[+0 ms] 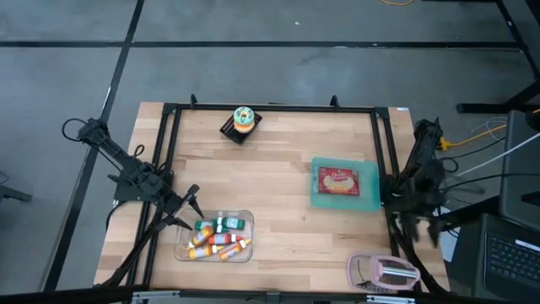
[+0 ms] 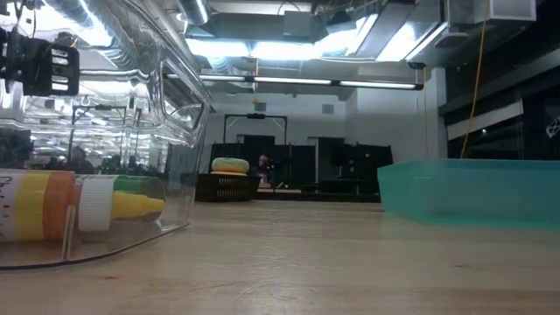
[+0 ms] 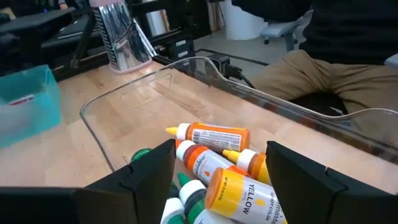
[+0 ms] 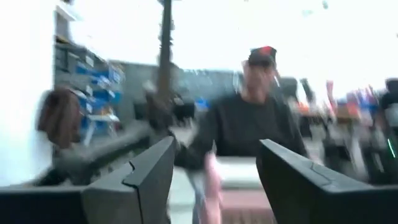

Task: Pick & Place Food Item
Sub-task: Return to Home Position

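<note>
Nearest your edge of the table, on the right, stood a pink and silver device. Left of it sat the clear bin (image 1: 187, 253), with the bottles (image 1: 218, 236) lying inside in a loose heap. The wrist view showed an orange one (image 3: 214, 135) beside one marked yellow (image 3: 245, 198), with green caps at the edge. Your left gripper (image 1: 191, 214) hung over the bin's far left corner, its fingers spread wide and holding nothing. Across the table to the right stood the teal bin (image 1: 319, 198) with a red box (image 1: 340, 181) in it. Your right arm was off that side of the table, its gripper (image 4: 214, 180) also spread and empty, aimed at a blurred person in a dark top (image 4: 249, 134). At the far edge, a yellow-and-green round thing (image 1: 242, 121) sat on a dark tray.
</note>
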